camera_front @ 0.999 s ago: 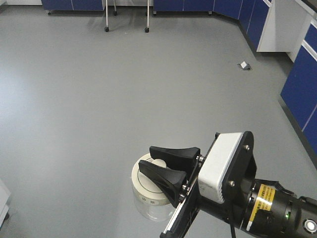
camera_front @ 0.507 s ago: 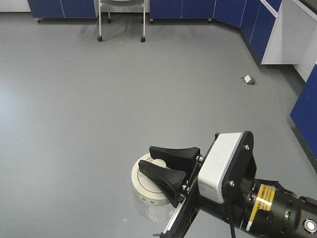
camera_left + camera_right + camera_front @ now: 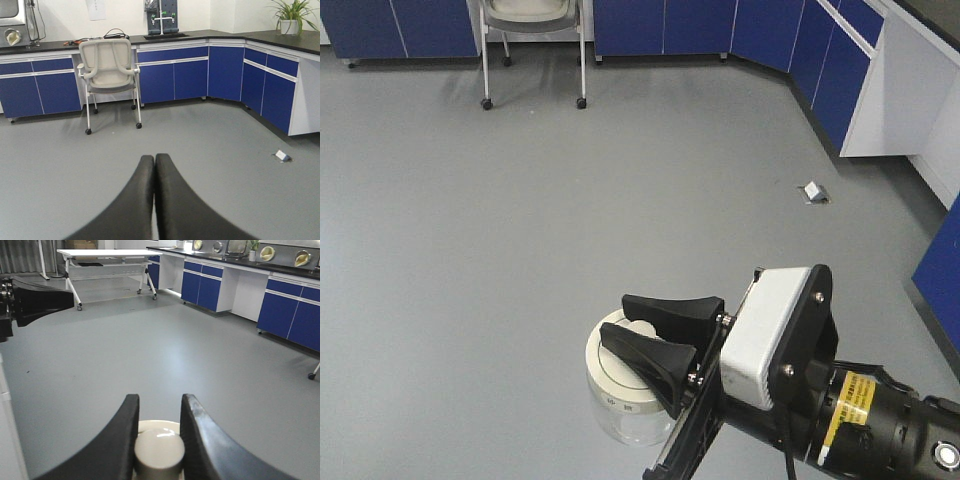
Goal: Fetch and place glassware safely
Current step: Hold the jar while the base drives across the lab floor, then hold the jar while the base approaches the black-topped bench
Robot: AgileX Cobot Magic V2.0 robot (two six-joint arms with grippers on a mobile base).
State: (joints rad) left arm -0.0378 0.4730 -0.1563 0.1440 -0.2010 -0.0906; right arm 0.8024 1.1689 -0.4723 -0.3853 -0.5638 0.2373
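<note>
The glassware (image 3: 616,392) is a squat clear jar with a round cream-white lid, hanging above the grey floor at the bottom of the front view. My right gripper (image 3: 615,320) is shut on the lid's central knob (image 3: 159,452), one black finger on each side of it. The lid's rim (image 3: 159,425) shows just beyond the knob, and the glass body is hidden in the right wrist view. My left gripper (image 3: 154,159) is shut with its fingers pressed together and nothing between them, pointing over bare floor toward a chair.
A wheeled white chair (image 3: 107,70) stands ahead against blue base cabinets (image 3: 172,75) under a dark counter. More blue cabinets (image 3: 830,70) and a white panel (image 3: 900,95) run along the right. A small metal floor box (image 3: 811,191) lies near them. A white table (image 3: 105,255) stands far off.
The chair, cabinets and floor box have slid down and closer in the front view, so the base has moved forward. The right gripper's hold on the jar looks the same.
</note>
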